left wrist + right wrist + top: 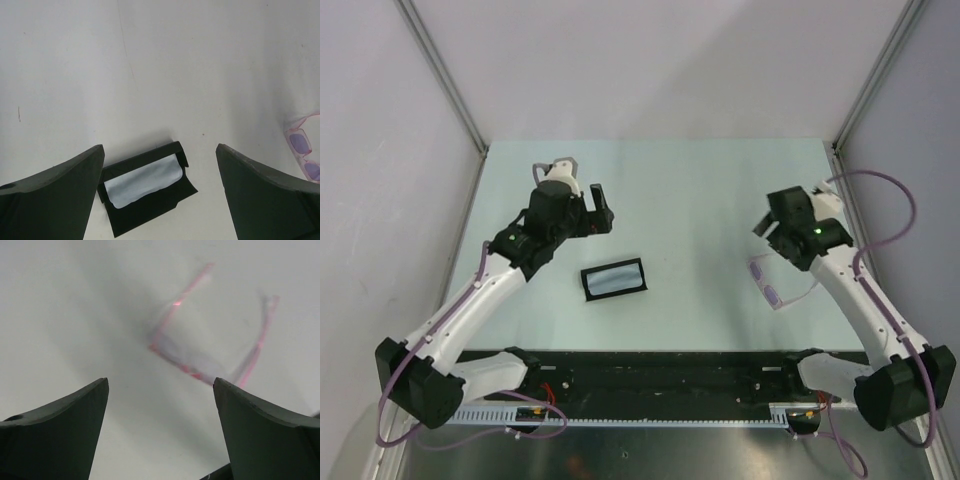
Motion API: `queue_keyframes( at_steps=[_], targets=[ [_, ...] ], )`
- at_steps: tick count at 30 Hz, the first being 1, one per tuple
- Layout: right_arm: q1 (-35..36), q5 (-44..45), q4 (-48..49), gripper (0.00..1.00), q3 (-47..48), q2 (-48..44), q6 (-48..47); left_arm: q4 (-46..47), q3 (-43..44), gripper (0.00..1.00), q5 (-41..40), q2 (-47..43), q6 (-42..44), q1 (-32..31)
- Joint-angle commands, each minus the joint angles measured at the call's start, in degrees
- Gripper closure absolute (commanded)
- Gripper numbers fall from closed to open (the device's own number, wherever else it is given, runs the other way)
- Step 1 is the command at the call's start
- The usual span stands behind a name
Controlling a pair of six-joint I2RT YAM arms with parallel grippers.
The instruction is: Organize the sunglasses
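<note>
Black oblong case [586, 285] is lying open on the pale flat worktop [690, 190], left of centre, toward the near edge. Pale blue square cloth [616, 279] is lying inside it. Thin pink-white plastic sunglasses [772, 288] are lying well apart to the right, beside the right arm. Left pincer [160, 147] is hanging behind-left of the case.

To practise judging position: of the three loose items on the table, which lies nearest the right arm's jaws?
The pink-framed sunglasses, beside the right arm; the black case and its blue cloth lie mid-table, farther away.
</note>
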Motion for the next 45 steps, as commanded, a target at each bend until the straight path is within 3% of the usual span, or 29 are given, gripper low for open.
queue_keyframes(
  at_steps=[1,5,6,10,20,24,40,45],
  targets=[
    [-10.4,-0.2,-8.7,0.11,-5.8,-4.4,8.5,1.3,3.5,0.00,2.4,1.5,1.5,0.6],
    [-21.0,-4.8,-9.0,0.18,-11.0,-9.4,9.7,2.3,3.9,0.00,3.7,2.3,0.7,0.6],
    [-23.8,-6.1,-8.7,0.24,-11.7,-9.6,9.9,2.7,3.8,0.00,3.9,2.6,0.6,0.6],
    [-28.9,-11.9,-7.3,0.32,-13.3,-7.1,9.5,3.6,3.8,0.00,4.5,3.2,0.4,0.6],
    [-29.8,-21.3,-2.2,0.42,-15.8,3.8,10.1,4.5,2.7,0.00,4.5,3.6,0.1,0.6],
    [-29.8,-21.5,-1.8,0.51,-16.5,7.1,12.0,4.8,2.5,0.00,5.0,3.7,-0.2,0.6],
    [-29.8,-20.5,3.9,0.61,-19.6,14.1,12.4,4.9,2.2,0.00,4.6,3.5,0.4,0.7],
    [-29.8,-20.0,5.3,0.81,-20.5,15.0,11.6,4.9,2.4,0.00,5.0,3.5,0.0,0.7]
  ],
)
